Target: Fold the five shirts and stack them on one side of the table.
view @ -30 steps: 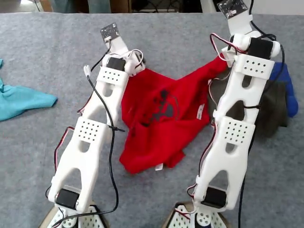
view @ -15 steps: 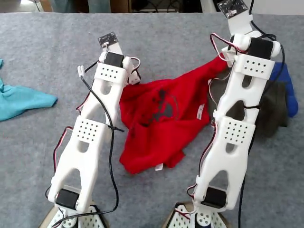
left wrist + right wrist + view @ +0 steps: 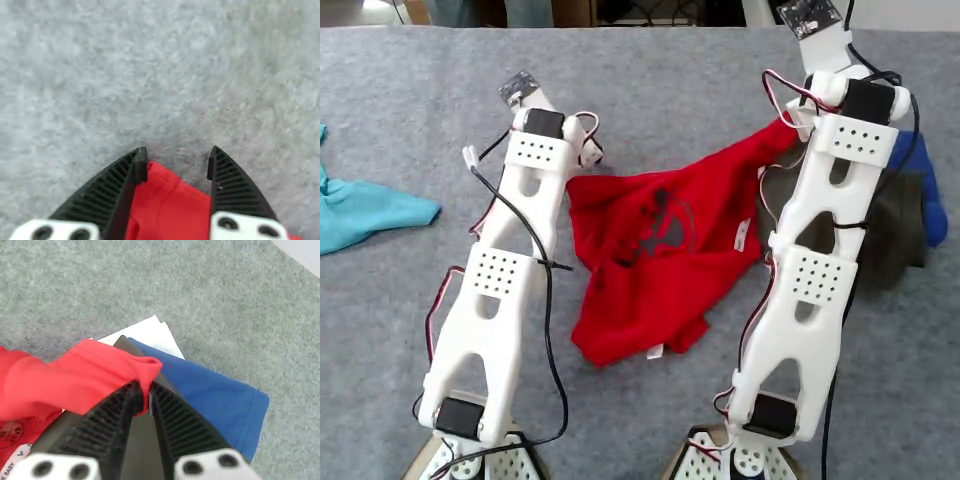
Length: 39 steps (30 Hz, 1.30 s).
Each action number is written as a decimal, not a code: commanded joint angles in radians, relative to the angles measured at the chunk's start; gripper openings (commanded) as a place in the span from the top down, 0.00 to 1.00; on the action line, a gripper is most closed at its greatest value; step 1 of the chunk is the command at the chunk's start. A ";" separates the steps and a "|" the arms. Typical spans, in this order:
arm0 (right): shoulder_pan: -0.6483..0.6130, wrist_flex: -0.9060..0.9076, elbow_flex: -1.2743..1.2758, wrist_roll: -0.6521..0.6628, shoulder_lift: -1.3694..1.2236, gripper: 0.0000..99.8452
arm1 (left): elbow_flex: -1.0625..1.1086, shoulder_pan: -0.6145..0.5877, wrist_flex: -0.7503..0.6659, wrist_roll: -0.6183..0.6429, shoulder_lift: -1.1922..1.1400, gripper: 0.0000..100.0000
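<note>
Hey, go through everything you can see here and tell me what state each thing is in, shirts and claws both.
red shirt, unfolded and rumpled, spread between the two arms
left claw, open, red fabric between its jaws
right claw, shut on a corner of the red shirt
teal shirt, crumpled at the table's left edge
blue shirt, lying partly under the dark shirt
dark shirt, partly under the right arm

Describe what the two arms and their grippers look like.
The left arm and right arm are white shells with hole-grid panels, black motors at joints, and red, black and white cables. The left gripper and right gripper have black ribbed tapered fingers.
</note>
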State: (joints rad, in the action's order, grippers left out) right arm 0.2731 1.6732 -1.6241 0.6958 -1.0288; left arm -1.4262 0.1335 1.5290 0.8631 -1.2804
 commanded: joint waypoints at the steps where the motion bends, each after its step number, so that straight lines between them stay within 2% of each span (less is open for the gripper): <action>1: -0.017 -0.003 -0.021 0.006 0.010 0.99 | -0.004 -0.018 0.041 0.051 0.051 0.77; 6: -0.031 0.002 -0.021 0.008 0.008 0.99 | -0.137 -0.025 0.183 0.057 0.081 0.77; 10: -0.032 0.002 -0.025 0.008 -0.002 0.99 | -0.245 -0.016 0.221 0.057 0.117 0.77; 16: -0.048 0.002 -0.031 0.008 -0.022 0.99 | -0.191 0.039 0.198 0.057 0.123 0.77; 22: -0.048 0.002 -0.031 0.008 -0.024 0.99 | -0.038 0.051 0.048 0.057 0.063 0.77; 30: -0.048 0.000 -0.031 0.008 -0.024 0.99 | -0.015 0.053 0.158 0.057 0.060 0.77; 36: -0.048 0.000 -0.031 0.008 -0.025 0.99 | -0.005 0.042 0.123 0.064 0.049 0.77; 39: -0.048 0.000 -0.031 0.008 -0.025 0.99 | -0.004 0.030 0.106 0.141 0.048 0.77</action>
State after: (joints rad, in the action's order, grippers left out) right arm 0.2394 1.6732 -1.6241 0.6958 -1.0625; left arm -1.4277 0.1765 1.6533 0.9521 -1.2451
